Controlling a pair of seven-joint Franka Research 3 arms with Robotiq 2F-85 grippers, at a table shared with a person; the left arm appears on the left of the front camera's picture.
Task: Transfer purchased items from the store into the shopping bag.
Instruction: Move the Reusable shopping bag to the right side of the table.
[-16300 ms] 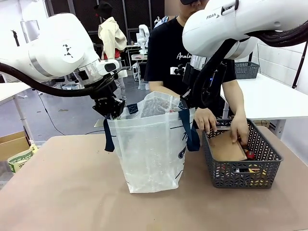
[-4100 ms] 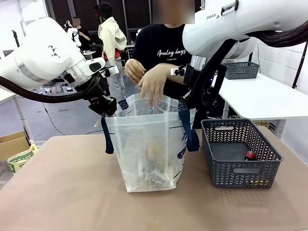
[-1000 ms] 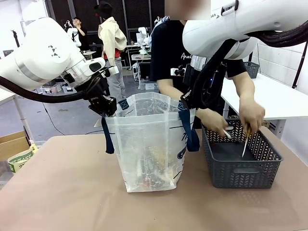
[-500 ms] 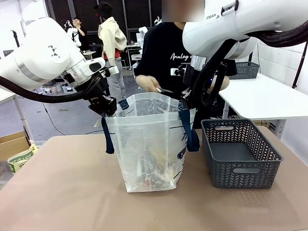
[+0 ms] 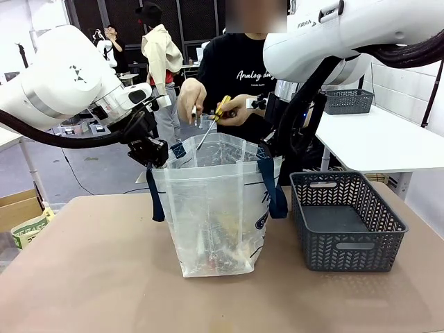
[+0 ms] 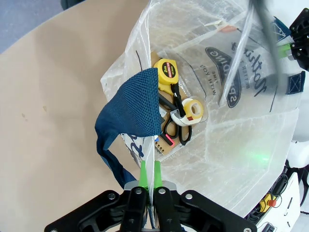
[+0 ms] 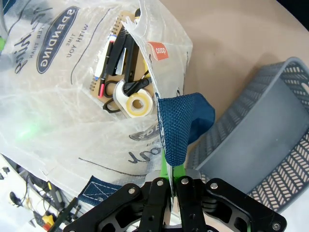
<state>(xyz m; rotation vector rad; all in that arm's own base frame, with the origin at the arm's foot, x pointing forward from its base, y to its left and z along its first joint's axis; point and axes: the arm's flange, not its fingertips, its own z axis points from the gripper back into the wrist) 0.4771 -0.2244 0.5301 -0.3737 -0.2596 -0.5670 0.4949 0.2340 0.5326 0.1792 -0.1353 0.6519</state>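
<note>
Left gripper (image 5: 158, 154) and right gripper (image 5: 267, 149) are clamped shut on the shopping bag (image 5: 215, 215) at opposite rims, holding it open mid-table. The person's hand (image 5: 239, 111) holds a yellow-handled screwdriver (image 5: 220, 107) over it. The tip could pierce the thin plastic or drag a rim loose. The basket (image 5: 347, 260) on the right, which held a red item seconds earlier, is now empty.

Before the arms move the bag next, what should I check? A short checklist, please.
1. Shopping bag mouth held open: ok, left jaws and right jaws are shut on its rim.
2. Bag upright on the table: ok.
3. Basket emptied: ok, its floor is bare.
4. Person's hand clear of the bag: not ok, it holds a yellow-handled tool over the mouth.
5. Items settled inside: ok, tape measure and scissors lie at the bottom.
</note>
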